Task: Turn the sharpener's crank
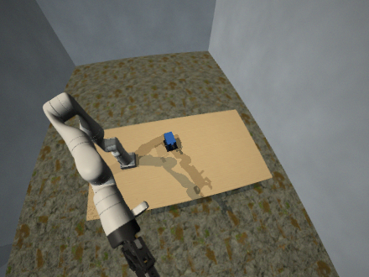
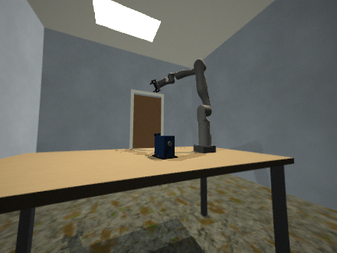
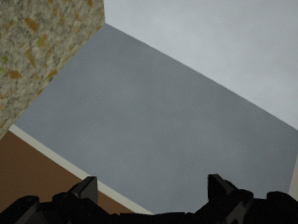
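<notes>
High up, well above the table (image 2: 115, 169), hangs the gripper (image 2: 155, 85) — black, angular, fingers spread to their widest with nothing between them; seen from the wrist, only two dark blocky fingertips against a smooth grey wall, a strip of pale door frame, a corner of brown door (image 2: 146, 120) and a patch of mottled floor (image 1: 176, 80). Carried by a pale, rounded arm (image 1: 84, 155) of smooth tube-like segments, bent at the elbow and bolted to a small grey base (image 2: 210, 149) near one short edge of the table. Well below and apart from the gripper, the pencil sharpener (image 2: 165, 146) — a small dark-blue box with flat faces and square corners, on a thin base flush with the tabletop, roughly mid-table and just in from the arm's base; a small round grey hub on its near face in the exterior view; crank and knob too small to make out for certain, perhaps the dark stub at the upper left corner. Tabletop a flat rectangle of light wood with a dark edge band, on thin dark legs; soft shadows of the arm across it beside the sharpener. Wide open air on every side of the sharpener; plain grey walls well back; speckled brown-and-grey floor all round the table.
</notes>
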Robot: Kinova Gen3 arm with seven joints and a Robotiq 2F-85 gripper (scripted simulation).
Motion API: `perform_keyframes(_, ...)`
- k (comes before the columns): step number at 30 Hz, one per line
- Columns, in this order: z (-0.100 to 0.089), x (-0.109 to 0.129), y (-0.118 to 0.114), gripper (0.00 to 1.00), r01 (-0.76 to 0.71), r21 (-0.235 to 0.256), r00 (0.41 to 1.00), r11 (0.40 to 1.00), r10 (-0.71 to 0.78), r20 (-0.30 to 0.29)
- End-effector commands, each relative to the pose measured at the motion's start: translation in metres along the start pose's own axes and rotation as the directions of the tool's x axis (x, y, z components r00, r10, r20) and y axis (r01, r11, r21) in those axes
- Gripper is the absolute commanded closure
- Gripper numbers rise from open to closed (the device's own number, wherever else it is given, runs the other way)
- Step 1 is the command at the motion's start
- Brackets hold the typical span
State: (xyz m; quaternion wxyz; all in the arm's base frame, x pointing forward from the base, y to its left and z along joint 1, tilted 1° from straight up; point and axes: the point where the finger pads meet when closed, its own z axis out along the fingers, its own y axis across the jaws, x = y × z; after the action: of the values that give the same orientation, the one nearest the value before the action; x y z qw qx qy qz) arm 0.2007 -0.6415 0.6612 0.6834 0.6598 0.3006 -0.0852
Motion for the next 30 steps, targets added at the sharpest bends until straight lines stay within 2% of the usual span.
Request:
perform_keyframes(1,0.001,0.01,0.003,0.0,0.0,0.003,1.0,1.0,0.0,-0.018)
perform_keyframes(17,0.001,0.01,0.003,0.0,0.0,0.003,1.0,1.0,0.0,-0.018)
perform_keyframes(18,0.004,0.048,0.001,0.0,-0.004,0.021,0.996,1.0,0.006,-0.087)
perform_keyframes(30,0.004,0.048,0.001,0.0,-0.004,0.021,0.996,1.0,0.006,-0.087)
